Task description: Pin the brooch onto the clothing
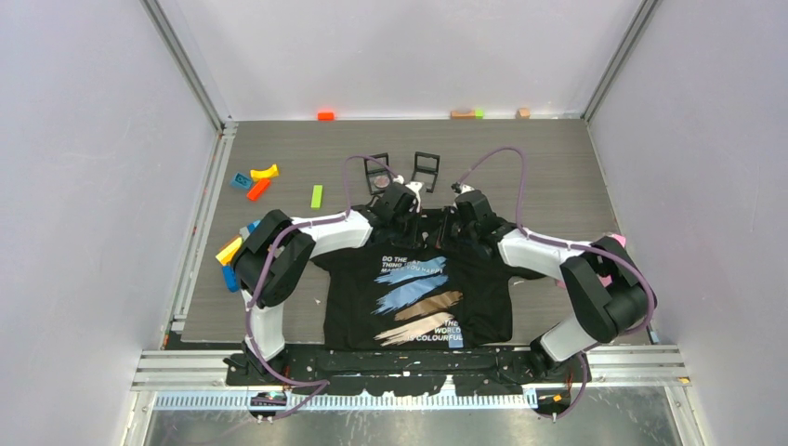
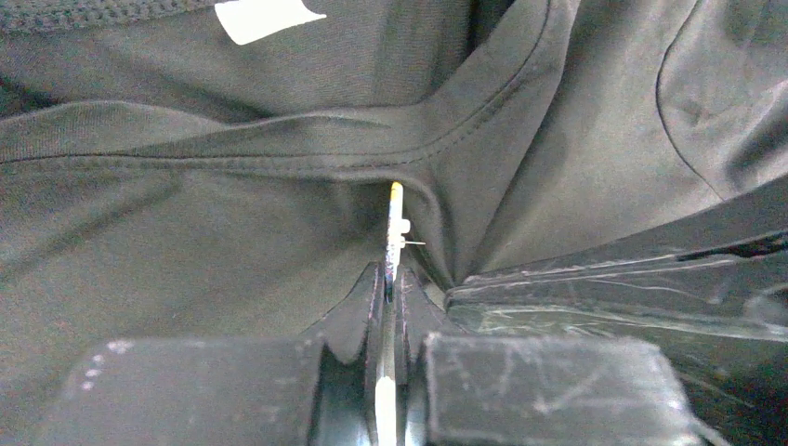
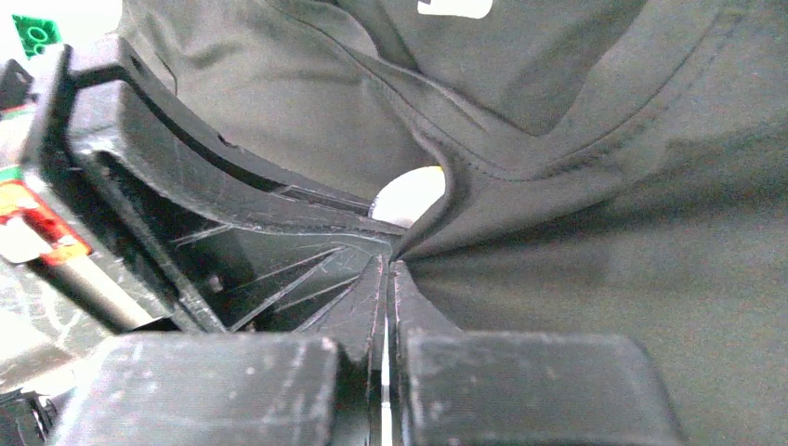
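Left end effector (image 2: 390, 283) pinched closed on thin brooch (image 2: 395, 218), seen edge-on, pale yellow tip up. Tip touches stitched seam fold of black T-shirt (image 2: 186, 242). White patch (image 2: 265, 17) on fabric, top edge.

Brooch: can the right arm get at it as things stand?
Probably not. The right pincer is shut on a fold of the T-shirt, so it has no free grip, and the brooch is clamped in the left pincer, mostly hidden behind that fold.
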